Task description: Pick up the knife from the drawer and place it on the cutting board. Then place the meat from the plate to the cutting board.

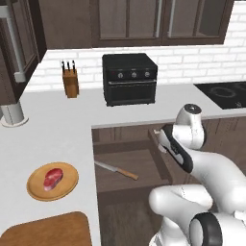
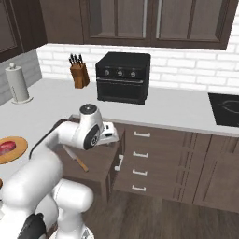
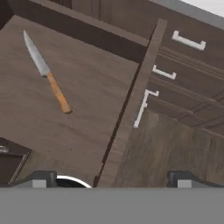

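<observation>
Knife [image 3: 47,73]: it lies flat on the floor of the pulled-out drawer [image 3: 87,127], well inside from the drawer front, with the grey blade pointing toward the back of the drawer and an orange-brown handle nearer the front. Nothing else shares the drawer with it.

Relative to the drawer, the gripper [image 3: 111,180] hangs above the front panel, fingers spread wide and holding nothing. It is off to one side of the knife rather than over it.

To do this step well, I judge the gripper should first travel inward over the drawer until it is centred above the handle, then turn so the fingers straddle the handle across its narrow width. Taking the handle rather than the thin blade should give a firmer hold. The descent should be straight down and stop just as the fingertips reach the drawer floor, since the knife sits low. Lift clear of the drawer walls before swinging away.

Beyond the drawer's left side, on the counter [image 1: 62,134], the cutting board [image 1: 48,230] waits bare, next to the plate [image 1: 52,181] carrying the meat [image 1: 53,177].
</observation>
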Robot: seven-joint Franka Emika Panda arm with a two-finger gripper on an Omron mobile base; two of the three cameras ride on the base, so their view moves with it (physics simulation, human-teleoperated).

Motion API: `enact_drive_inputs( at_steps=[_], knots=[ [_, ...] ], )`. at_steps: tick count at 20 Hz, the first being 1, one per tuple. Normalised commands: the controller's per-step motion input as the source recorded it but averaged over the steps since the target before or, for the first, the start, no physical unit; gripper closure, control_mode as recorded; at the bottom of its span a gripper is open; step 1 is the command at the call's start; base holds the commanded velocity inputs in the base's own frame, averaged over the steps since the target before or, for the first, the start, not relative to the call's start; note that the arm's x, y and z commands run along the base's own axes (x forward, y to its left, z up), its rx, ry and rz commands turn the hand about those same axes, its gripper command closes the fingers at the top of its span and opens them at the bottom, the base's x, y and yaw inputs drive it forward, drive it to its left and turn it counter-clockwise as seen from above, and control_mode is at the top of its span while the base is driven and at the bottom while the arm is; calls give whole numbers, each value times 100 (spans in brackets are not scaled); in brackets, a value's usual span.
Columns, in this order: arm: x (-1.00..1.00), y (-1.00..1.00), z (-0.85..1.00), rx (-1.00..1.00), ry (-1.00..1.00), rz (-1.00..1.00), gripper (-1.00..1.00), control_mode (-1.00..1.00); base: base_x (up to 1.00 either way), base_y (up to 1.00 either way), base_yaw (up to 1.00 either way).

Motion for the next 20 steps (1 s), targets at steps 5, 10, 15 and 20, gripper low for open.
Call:
enact_drive_inputs(
  at_steps=[5,10,15,20],
  knots=[
    [26,100,2,0,11,29,-100,-100,0,0,0],
    [64,100,-38,0,25,20,-100,-100,0,0,0],
    [20,44,-30,-2,14,3,-100,-100,0,0,0],
    [12,3,-74,-9,13,0,-100,-100,0,0,0]
  ],
)
